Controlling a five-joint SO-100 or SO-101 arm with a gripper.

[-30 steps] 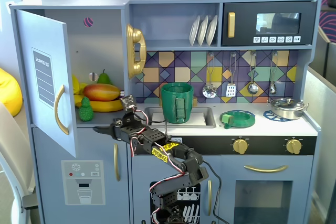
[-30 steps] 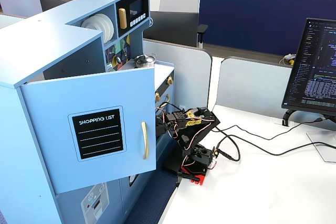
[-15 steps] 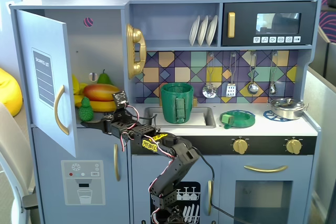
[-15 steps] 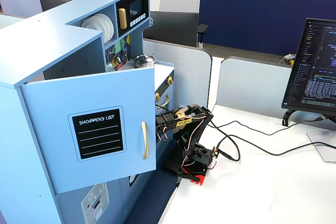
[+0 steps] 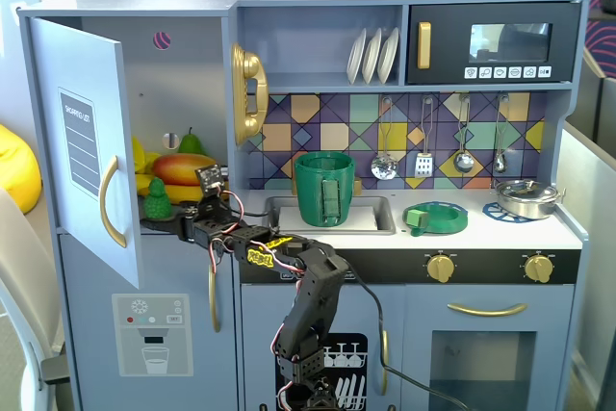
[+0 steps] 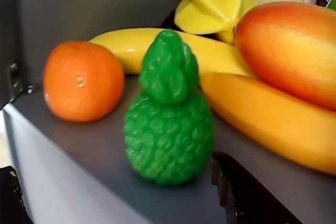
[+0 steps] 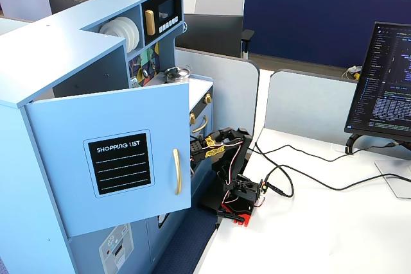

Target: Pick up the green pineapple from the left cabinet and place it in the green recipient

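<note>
While its door stands swung wide, the left cabinet (image 5: pixel 82 132) holds a small heap of toy fruit on its shelf, and the end effector (image 5: pixel 166 221) reaches in at the shelf's front edge. Behind and beyond the end effector lie one red-orange mango (image 6: pixel 291 48), two yellow bananas (image 6: pixel 273 116), one yellow star-shaped fruit (image 6: pixel 212 1), one orange (image 6: pixel 83 81) and one green pear (image 5: pixel 191 142). The green pineapple (image 6: pixel 169 114) stands directly ahead of the end effector, at the front of the shelf, apart from the orange to its left in the wrist view. Its long axis is upright, the leaf tuft pointing straight up and the bumpy body resting on its base. One dark finger (image 6: pixel 247 192) shows low in the wrist view, just beside the pineapple's base; the end effector is partly open. The green recipient (image 5: pixel 324 187) stands well to the right in a fixed view, in the sink, its inside not visible.
</note>
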